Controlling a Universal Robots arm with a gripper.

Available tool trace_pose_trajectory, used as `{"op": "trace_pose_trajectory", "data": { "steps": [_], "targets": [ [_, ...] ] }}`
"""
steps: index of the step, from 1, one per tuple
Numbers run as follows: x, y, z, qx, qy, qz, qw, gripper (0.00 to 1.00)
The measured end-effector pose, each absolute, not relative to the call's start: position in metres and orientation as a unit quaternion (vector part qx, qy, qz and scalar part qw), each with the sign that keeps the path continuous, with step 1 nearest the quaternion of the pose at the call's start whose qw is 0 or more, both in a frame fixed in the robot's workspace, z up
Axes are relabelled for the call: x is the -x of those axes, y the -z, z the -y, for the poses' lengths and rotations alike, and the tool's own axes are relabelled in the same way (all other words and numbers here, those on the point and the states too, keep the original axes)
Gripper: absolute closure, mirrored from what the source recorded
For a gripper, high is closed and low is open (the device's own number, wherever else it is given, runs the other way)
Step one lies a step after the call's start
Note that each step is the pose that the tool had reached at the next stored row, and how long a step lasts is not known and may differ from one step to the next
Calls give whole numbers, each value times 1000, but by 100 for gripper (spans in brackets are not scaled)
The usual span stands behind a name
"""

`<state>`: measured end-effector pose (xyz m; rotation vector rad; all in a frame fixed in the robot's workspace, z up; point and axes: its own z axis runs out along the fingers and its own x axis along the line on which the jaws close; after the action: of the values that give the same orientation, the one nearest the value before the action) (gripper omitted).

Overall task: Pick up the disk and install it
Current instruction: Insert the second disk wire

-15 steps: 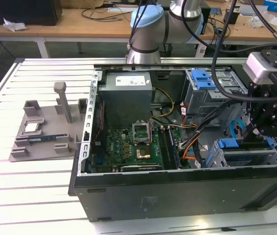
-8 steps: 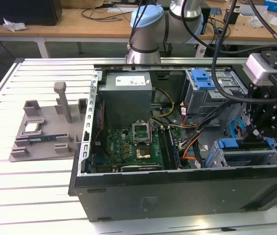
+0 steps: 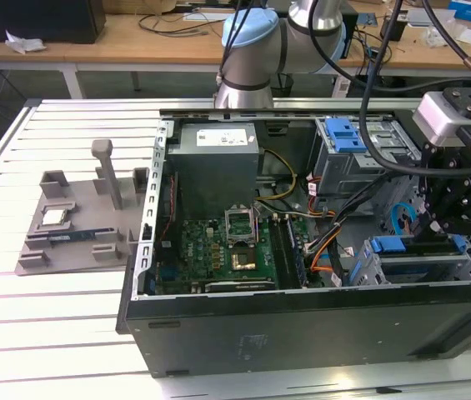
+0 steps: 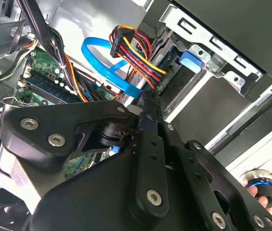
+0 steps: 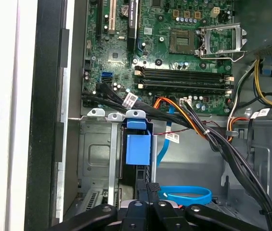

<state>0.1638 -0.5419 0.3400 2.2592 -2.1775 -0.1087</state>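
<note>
Grey holder (image 3: 68, 225) on the worktop's (image 3: 18, 333) left carries small parts. Open computer case (image 3: 302, 325) lies flat, giving top access. Gripper (image 3: 435, 229) hangs over the drive bay; disk (image 5: 138, 149) sits slotted there, blue frame showing. Jaws: shut.

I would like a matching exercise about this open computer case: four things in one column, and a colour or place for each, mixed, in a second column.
Things:
1. Looped flat cable
2. Circuit board
3. Grey fixture
4. Power supply box

Descriptions:
A. green
B. on the table, outside the case, at the exterior view's left
C. blue
D. grey metal, at the far wall of the case by the arm's base

Pairs: 1-C, 2-A, 3-B, 4-D
</note>
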Motion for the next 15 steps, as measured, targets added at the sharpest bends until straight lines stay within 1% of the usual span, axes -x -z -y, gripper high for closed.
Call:
{"op": "trace_pose_trajectory", "data": {
  "steps": [3,4,7,11,15],
  "targets": [
    [-164,-340,542,-720,35,694,1,89],
    [-164,-340,542,-720,35,694,1,83],
    [-164,-342,542,-720,35,694,0,83],
    [-164,-364,542,-720,35,694,1,83],
    [-164,-376,542,-720,35,694,1,83]
  ]
}}
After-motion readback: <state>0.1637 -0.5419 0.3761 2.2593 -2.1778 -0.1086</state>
